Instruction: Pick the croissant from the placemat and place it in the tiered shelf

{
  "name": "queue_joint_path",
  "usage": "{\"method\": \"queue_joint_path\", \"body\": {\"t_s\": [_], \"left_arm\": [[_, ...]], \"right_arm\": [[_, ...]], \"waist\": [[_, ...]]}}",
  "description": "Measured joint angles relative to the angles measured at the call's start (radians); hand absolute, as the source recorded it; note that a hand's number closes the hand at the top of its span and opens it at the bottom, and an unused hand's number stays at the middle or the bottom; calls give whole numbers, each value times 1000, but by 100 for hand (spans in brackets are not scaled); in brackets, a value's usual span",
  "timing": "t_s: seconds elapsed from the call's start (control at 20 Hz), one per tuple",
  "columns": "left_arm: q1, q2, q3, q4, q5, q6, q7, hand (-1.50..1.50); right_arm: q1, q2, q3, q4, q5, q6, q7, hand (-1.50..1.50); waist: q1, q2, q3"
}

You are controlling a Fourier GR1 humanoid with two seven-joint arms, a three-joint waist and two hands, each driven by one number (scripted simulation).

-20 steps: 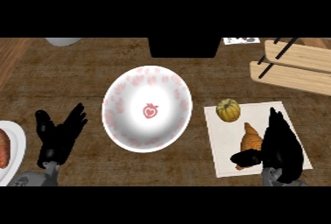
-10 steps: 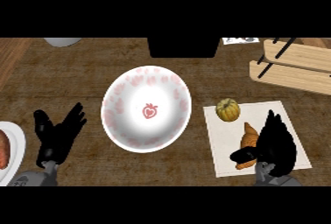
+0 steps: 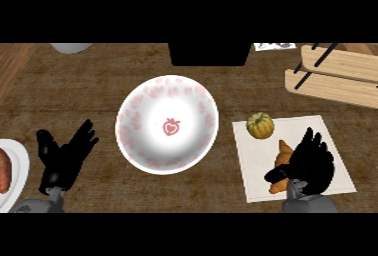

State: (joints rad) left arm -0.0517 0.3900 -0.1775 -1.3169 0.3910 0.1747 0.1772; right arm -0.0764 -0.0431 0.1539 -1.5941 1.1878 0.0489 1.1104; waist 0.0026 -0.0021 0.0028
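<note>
The golden-brown croissant (image 3: 283,151) lies on the pale placemat (image 3: 325,130) at the lower right. My right hand (image 3: 310,162) is over its right side and hides much of it. The fingers are straight and spread, and the thumb reaches left across the croissant's middle. Both ends of the croissant show beside the hand. The wooden tiered shelf (image 3: 339,75) stands at the upper right, apart from the hand. My left hand (image 3: 66,155) rests open at the lower left with its fingers up.
A small yellow-green squash (image 3: 260,125) sits on the placemat's far left corner, just above the croissant. A large white bowl (image 3: 148,145) with a strawberry mark fills the middle. A plate (image 3: 11,172) shows at the left edge. A black box (image 3: 208,53) stands at the back.
My right hand has shifted slightly left and further over the croissant, covering more of it. The left hand has stayed where it was.
</note>
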Motion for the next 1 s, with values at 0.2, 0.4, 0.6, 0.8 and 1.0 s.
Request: {"method": "queue_joint_path", "body": {"t_s": [0.2,0.4,0.6,0.8,1.0], "left_arm": [[10,-1,24,-17,-4,-21,26,0],[-3,-15,52,-23,-24,-35,61,0],[0,-44,52,-27,-59,-29,65,0],[2,-53,53,-35,-71,-26,76,0],[9,-68,64,-43,-87,-30,80,0]], "right_arm": [[-11,11,-50,68,10,-48,-51,-150],[-4,13,-72,70,12,-64,-75,-150],[-25,20,-91,122,-28,-49,-109,150],[-44,0,-86,150,-78,28,-158,150],[-34,17,-59,147,-80,4,-184,150]], "waist": [[0,0,-1],[-1,0,-2],[-1,-5,-8],[3,-9,-13],[0,-13,-15]]}}
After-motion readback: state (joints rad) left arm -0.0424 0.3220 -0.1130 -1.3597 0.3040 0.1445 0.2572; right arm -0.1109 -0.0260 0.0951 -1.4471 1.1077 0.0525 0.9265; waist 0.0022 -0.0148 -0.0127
